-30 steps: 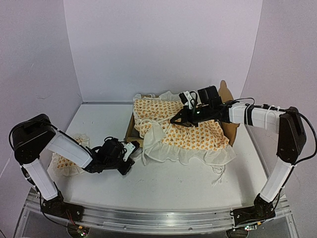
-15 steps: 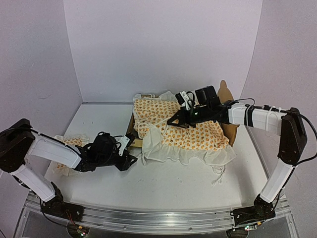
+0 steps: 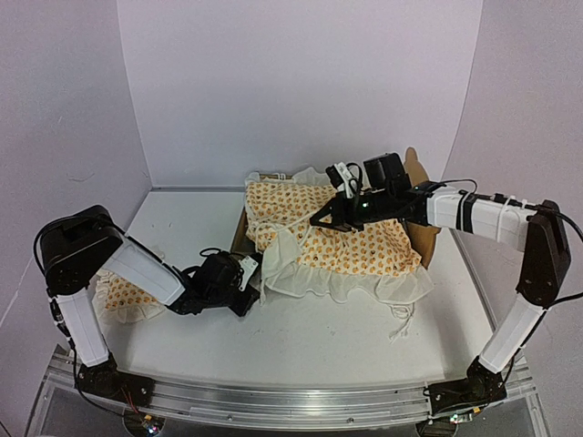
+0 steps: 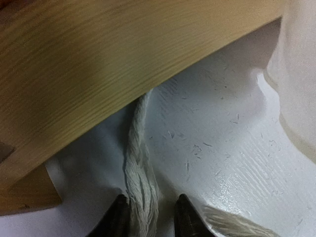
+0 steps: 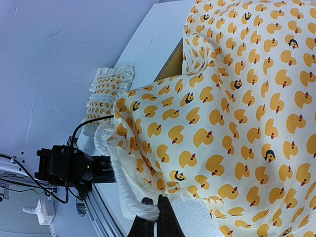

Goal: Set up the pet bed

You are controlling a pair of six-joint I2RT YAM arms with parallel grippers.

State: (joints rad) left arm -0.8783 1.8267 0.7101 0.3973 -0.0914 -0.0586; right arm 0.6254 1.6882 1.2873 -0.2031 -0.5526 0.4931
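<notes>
The pet bed (image 3: 240, 235) of light plywood stands mid-table, mostly covered by the duck-print ruffled mattress cover (image 3: 337, 238); its headboard (image 3: 417, 168) sticks up at the right. My left gripper (image 3: 252, 289) lies low on the table at the bed's near-left corner. In the left wrist view it (image 4: 149, 218) is open, with a white twisted tie cord (image 4: 139, 180) lying between its fingertips under the wooden frame (image 4: 98, 64). My right gripper (image 3: 319, 221) is shut on one of the cover's white tie cords (image 5: 143, 210) and holds it above the bed.
The small matching ruffled pillow (image 3: 123, 296) lies on the table at the left, behind my left arm; it also shows in the right wrist view (image 5: 111, 86). Another tie cord (image 3: 401, 320) trails on the table at the near right. Walls close in the table.
My left gripper has moved right along the table to the bed's near-left corner, over the tie cord. My right gripper has hardly moved and still holds its tie cord.
</notes>
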